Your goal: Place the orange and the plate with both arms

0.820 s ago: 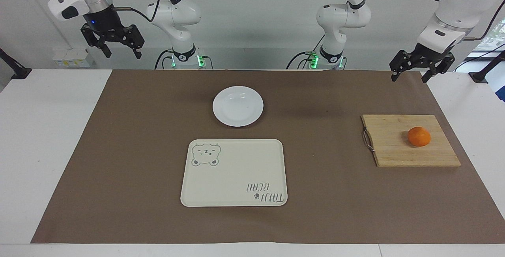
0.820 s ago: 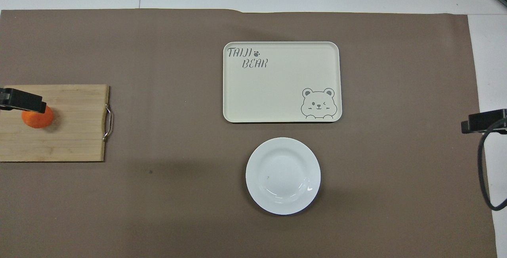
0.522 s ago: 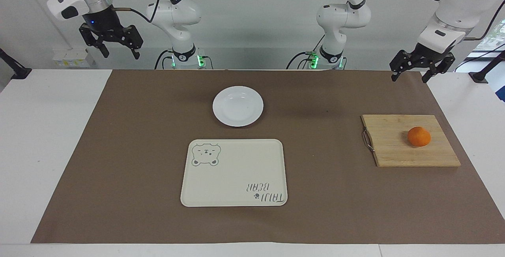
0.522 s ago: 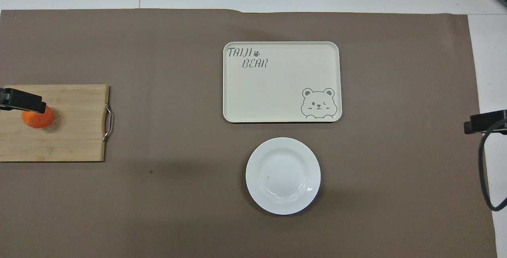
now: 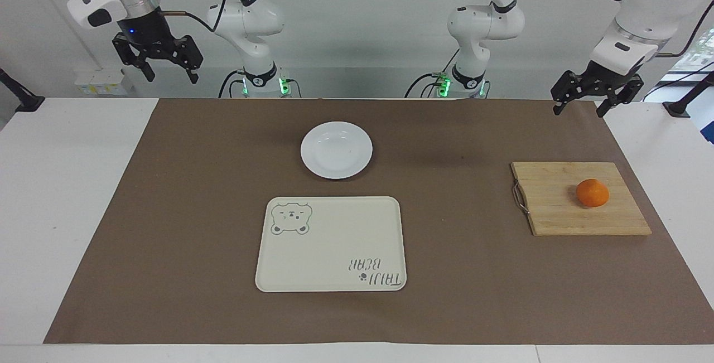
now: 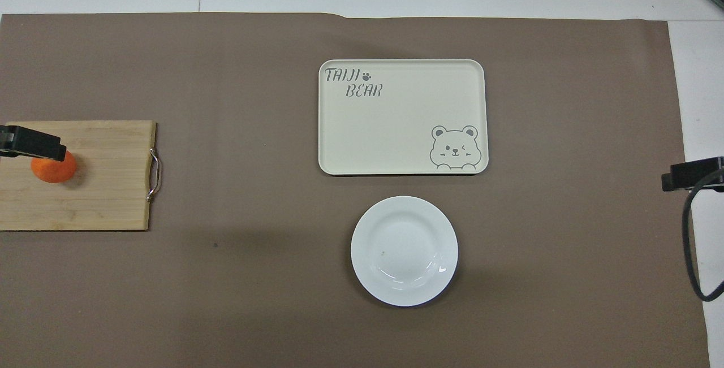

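The orange (image 5: 592, 193) lies on a wooden cutting board (image 5: 558, 207) at the left arm's end of the table. It also shows in the overhead view (image 6: 54, 169). The white plate (image 5: 336, 149) sits on the brown mat at mid-table, close to the robots, and shows in the overhead view (image 6: 404, 250). My left gripper (image 5: 580, 111) is open and empty. It hangs in the air over the cutting board, well above the orange. My right gripper (image 5: 173, 77) is open and empty, high over the right arm's end of the table.
A cream tray with a bear drawing (image 5: 331, 243) lies just farther from the robots than the plate. The cutting board has a metal handle (image 5: 520, 198) on its side toward the plate. A brown mat (image 5: 167, 212) covers most of the white table.
My right gripper holds still. My left gripper, the orange and the plate have not moved.
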You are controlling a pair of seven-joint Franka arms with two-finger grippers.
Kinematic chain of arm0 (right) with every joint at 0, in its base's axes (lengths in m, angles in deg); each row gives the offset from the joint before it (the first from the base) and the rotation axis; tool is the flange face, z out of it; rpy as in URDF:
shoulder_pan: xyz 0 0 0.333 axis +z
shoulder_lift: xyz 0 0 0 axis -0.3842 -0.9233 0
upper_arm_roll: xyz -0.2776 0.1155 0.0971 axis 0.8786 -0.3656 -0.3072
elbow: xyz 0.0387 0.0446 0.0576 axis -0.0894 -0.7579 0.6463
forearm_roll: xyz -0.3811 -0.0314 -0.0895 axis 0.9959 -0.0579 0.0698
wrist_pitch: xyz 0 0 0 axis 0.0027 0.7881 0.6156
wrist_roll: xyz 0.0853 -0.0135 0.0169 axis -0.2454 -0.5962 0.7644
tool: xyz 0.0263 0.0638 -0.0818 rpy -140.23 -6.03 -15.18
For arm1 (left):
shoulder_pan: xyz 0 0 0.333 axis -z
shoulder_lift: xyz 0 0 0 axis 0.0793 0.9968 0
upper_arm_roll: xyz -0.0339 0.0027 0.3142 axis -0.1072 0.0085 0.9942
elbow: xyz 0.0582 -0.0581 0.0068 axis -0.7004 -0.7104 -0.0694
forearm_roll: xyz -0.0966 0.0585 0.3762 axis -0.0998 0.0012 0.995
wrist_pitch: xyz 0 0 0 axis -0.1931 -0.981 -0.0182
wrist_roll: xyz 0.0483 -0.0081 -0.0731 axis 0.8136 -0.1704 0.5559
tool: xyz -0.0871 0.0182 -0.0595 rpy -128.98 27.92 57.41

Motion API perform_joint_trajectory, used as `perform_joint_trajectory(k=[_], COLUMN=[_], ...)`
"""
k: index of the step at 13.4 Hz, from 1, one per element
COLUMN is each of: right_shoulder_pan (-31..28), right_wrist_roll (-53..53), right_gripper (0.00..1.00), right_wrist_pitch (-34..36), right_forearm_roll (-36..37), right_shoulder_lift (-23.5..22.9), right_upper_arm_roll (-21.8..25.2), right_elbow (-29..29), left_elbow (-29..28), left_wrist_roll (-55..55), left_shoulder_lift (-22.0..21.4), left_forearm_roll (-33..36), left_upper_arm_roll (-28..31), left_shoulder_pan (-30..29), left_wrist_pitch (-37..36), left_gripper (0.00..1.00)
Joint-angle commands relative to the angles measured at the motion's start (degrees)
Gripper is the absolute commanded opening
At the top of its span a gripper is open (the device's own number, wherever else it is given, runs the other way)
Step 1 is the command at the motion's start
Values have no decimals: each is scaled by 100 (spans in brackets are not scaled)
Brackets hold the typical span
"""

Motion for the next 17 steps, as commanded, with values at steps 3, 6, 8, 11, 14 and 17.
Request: perform_joint_trajectory(k=[3, 6, 8, 11, 14, 17], right_shoulder_pan=[-20, -29, -29, -37, -46, -55], right_wrist_roll=[154, 154, 154, 154, 154, 163], right_gripper=[100, 100, 100, 100, 100, 100], right_wrist_pitch=[-87, -87, -87, -87, -87, -87], right_forearm_roll=[120, 103, 94, 85, 76, 67], right_shoulder_lift=[82, 82, 82, 82, 82, 90], right_upper_arm_roll=[-36, -36, -36, -36, -36, -36], right_elbow=[-119, -119, -119, -119, -119, -127], left_elbow=[-7, 20, 11, -33, -42, -42], left_wrist_roll=[-3, 15, 6, 59, 85, 77], left_shoulder_lift=[-98, -230, -239, -309, -327, -353], left_forearm_roll=[46, 46, 28, -243, -271, -262], left_upper_arm_roll=[14, 14, 14, 32, 40, 58], left_shoulder_pan=[32, 40, 23, -12, 5, 5], left_wrist_pitch=[14, 23, -47, -214, -337, -469], left_gripper=[100, 100, 100, 100, 100, 100])
